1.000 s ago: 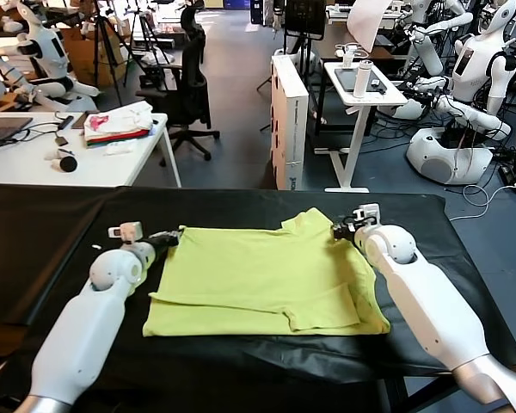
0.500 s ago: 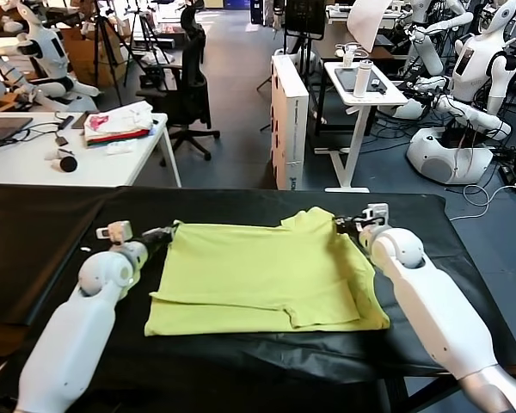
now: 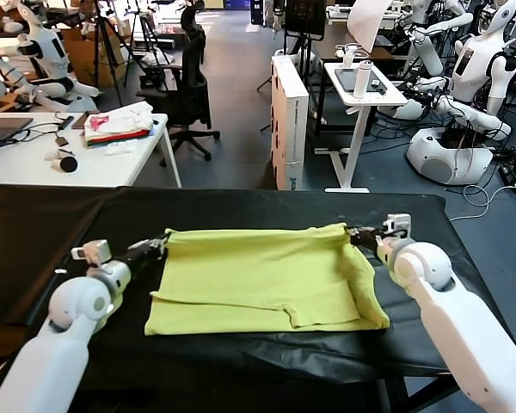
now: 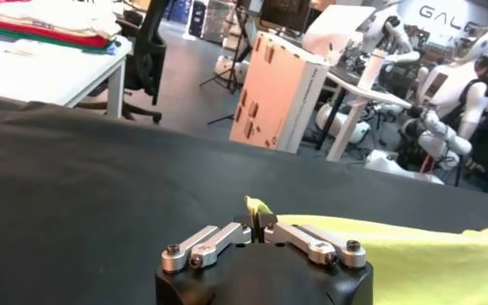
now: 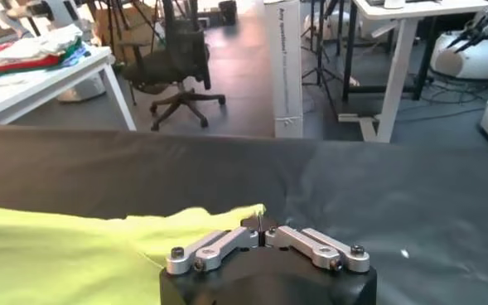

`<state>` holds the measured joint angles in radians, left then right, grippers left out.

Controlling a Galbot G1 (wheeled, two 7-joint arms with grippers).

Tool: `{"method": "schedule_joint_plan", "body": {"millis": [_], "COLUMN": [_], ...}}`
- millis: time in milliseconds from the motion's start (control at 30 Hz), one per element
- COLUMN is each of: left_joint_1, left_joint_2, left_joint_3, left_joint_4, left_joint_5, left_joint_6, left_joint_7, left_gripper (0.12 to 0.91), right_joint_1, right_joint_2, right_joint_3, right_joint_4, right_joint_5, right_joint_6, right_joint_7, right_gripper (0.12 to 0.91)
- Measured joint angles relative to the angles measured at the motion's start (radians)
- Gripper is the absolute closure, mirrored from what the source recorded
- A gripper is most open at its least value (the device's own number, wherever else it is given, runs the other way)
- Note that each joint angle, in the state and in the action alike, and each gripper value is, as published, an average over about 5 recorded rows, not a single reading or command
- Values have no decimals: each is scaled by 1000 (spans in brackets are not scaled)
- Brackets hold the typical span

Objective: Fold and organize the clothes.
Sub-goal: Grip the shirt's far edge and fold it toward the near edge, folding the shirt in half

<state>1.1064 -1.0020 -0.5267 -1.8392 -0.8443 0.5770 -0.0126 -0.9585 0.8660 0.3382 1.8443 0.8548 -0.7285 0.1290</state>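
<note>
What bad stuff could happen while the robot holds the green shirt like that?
1. The left gripper pinches only a tiny tip of the T-shirt, so the thin cloth might slip out.
2. The right gripper also holds just a corner; if one side lets go, the far edge could sag crooked.
3. The shirt's right side is already bunched into a fold, so folding now may trap wrinkles.

Thin matt cloth T-shirt (image 3: 258, 280)
</note>
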Motion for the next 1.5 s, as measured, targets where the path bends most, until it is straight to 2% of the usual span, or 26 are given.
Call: {"method": "schedule_joint_plan", "body": {"millis": [400,733,1300,1400,1500], "left_joint_1": [203,348,471,487,499], "left_joint_2": [-20,-40,-71,-78,-86], "left_joint_3": [-70,-125,-167,-172,-179], "left_joint_4": [-150,-224,-269,-275,-280], "left_joint_5": [35,49,69,71,75], "left_joint_6": [-9,-20,-37,-33,-26], "left_joint_7": [10,22,25,16,-1], "left_gripper": [835,833,834,810,699], "right_joint_1": [-229,-328,-387,-394,-404], "right_joint_2": [-41,-40,-20,-15,-12], "right_joint_3": [105,140,140,150,164], "right_joint_4": [191,236,245,249,258], "right_joint_5": [-9,-28,-41,-43,-40], "right_joint_6": [-8,-8,-8,-8,-8], "right_joint_7": [50,50,40,18,-4], "right_gripper": [887,887,887,835,677]}}
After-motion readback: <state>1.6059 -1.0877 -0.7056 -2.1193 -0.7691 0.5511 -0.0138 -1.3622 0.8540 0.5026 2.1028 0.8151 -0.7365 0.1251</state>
